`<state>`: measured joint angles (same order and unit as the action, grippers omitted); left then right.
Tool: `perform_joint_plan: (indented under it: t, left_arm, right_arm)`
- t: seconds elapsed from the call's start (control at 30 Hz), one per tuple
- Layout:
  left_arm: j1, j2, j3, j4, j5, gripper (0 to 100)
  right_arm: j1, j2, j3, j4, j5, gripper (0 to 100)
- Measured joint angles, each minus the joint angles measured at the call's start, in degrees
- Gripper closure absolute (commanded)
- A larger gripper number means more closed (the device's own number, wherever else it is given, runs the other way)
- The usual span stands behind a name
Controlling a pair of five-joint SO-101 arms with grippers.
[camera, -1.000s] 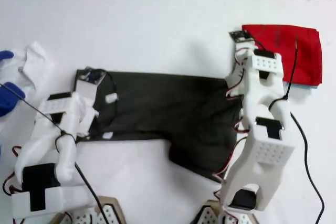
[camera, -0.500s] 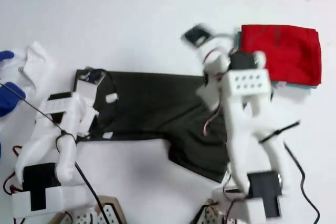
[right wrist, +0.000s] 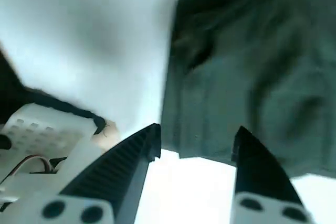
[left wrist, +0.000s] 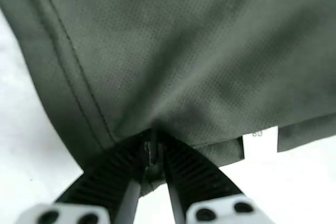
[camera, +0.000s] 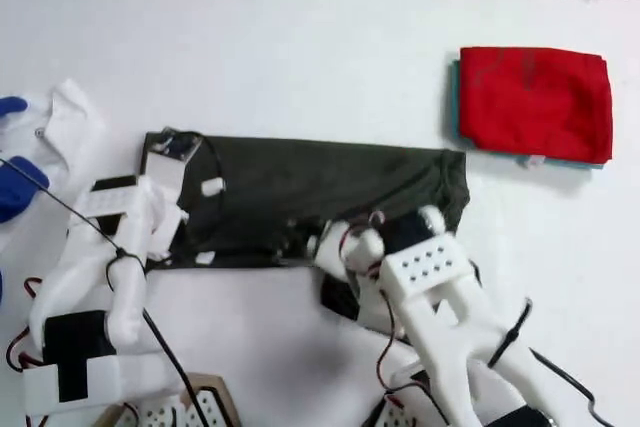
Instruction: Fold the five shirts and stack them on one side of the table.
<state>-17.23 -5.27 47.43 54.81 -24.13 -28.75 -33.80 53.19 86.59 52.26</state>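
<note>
The left claw (left wrist: pixel 153 149) is clenched on a pinch of the dark grey shirt (camera: pixel 300 187), at the shirt's end on that arm's side. The right claw (right wrist: pixel 197 137) is released, its two fingers spread wide. It hangs over the shirt's near edge, where a flap, perhaps a sleeve, sticks out toward the arms' bases; the wrist view there is unclear, so I cannot say if a finger touches the cloth.

The shirt lies spread across the middle of the counter (camera: pixel 300 47), not yet folded small. A red folded shirt (camera: pixel 535 102) rests at the far corner on the right arm's side, with a teal edge under it. A white garment (camera: pixel 65 132) waits beside the left arm.

In my judgement the step in hand is the folding of the dark shirt. Next, the right claw should lower, close on the near flap and carry it over the body.
</note>
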Motion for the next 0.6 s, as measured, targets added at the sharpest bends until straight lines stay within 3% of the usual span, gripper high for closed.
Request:
perform_joint_plan:
  t: [0.37, 0.6]
  left_arm:
    - [0.0, 0.0, 0.0, 0.0, 0.0, 98]
    - [0.0, 0.0, 0.0, 0.0, 0.0, 98]
  right_arm:
    - [-0.3, -0.2, 15.3, -15.7, 0.1, 76.9]
    - [-0.2, -0.4, 16.5, -17.7, 0.2, 76.9]
